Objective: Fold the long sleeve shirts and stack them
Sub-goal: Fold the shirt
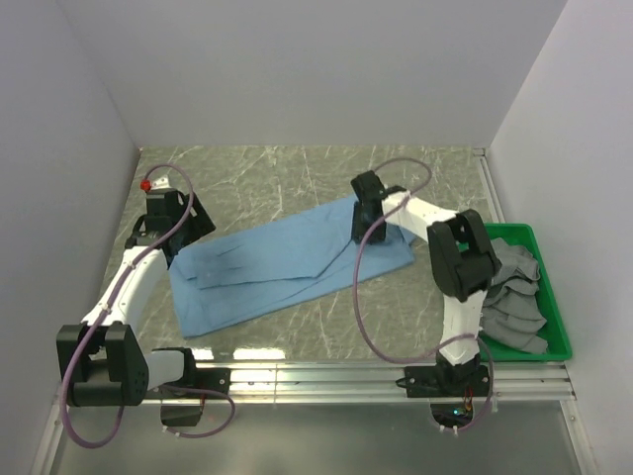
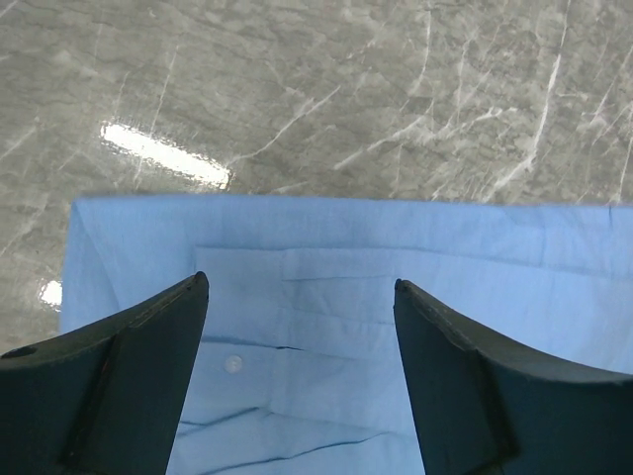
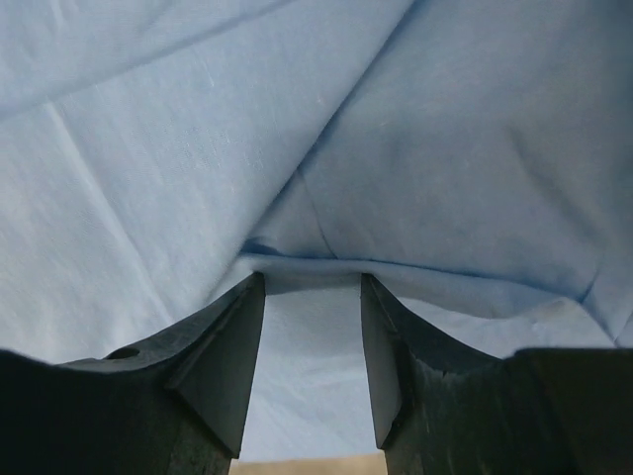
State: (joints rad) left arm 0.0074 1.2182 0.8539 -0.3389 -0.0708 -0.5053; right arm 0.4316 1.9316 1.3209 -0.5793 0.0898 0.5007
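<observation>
Mid-fold, I'd say. The shirt (image 1: 287,262) lies mid-frame on the bench (image 1: 297,178). The left end effector (image 2: 300,282) hangs wide open and empty over its left end. The right end effector (image 3: 312,282) sits half-closed round a cloth ridge, can't tell if it's gripping. Next needs firm pinches.

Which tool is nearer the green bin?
Right. The right tool sits at the bin-side end of the light blue shirt; the left tool is over its opposite end, farthest from the green bin.
</observation>
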